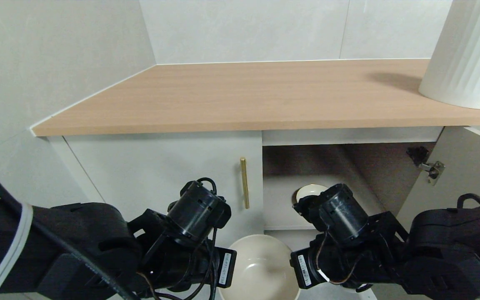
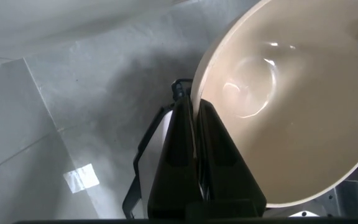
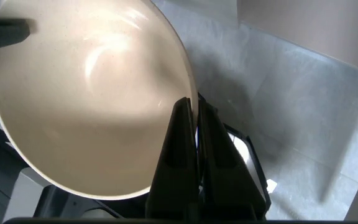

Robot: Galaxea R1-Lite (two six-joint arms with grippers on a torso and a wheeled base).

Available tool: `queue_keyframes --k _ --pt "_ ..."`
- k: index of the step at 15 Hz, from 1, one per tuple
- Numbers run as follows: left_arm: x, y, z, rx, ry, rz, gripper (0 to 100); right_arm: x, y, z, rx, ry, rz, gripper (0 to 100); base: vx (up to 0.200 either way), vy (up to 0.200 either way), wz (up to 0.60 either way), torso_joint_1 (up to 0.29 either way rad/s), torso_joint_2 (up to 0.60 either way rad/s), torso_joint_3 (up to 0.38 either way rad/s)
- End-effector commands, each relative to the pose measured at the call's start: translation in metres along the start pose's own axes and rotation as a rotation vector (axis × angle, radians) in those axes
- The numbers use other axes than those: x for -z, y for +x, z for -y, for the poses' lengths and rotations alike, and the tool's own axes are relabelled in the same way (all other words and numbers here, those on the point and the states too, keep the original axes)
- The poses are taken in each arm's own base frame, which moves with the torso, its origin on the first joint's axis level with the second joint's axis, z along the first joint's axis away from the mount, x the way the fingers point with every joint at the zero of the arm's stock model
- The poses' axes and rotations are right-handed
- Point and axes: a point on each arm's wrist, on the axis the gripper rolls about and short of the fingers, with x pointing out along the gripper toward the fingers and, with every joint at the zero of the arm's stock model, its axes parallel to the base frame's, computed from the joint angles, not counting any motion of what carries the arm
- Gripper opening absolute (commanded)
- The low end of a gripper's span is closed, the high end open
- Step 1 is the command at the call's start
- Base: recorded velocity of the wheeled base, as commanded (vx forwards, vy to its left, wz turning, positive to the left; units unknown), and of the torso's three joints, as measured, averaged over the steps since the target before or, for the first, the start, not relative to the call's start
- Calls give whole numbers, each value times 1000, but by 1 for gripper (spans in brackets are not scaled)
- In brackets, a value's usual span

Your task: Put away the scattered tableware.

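left hand (image 2: 195, 111) and right hand (image 3: 196, 111) pinch opposite bowl (image 1: 261, 266) rims.

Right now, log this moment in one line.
left gripper: shut on cream bowl rim | right gripper: shut on opposite rim | cabinet: open, white dish inside

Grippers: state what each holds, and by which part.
Both hold the cream bowl by its rim, left gripper and right gripper pinching opposite sides.

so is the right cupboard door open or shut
Open: the right cupboard door is swung outward with its hinge exposed, and a small dish shows inside.
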Motion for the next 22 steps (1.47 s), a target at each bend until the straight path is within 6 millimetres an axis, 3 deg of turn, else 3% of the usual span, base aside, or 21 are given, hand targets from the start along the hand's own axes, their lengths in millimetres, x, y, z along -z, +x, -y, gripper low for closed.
queue_keyframes --k 1,4,5,14,20,22 --pt "1 0 0 -4 2 -3 0 0 0 0 3 -1 -1 0 0 0 0 0 0 0" --pt "1 0 -1 -7 1 -6 0 0 0 0 3 -1 -1 0 0 0 0 0 0 0" --pt "1 0 -1 -5 1 -3 100 0 0 0 3 -1 -3 0 0 0 0 0 0 0" --pt "1 0 -1 -6 1 -4 100 2 2 5 22 -6 -16 0 0 0 0 0 0 0" --pt "1 0 -1 -5 1 -3 100 2 27 37 226 26 -57 0 0 0 0 0 0 0" --pt "0 -3 -1 -2 0 4 100 -9 35 64 302 96 -36 0 0 0 0 0 0 0"
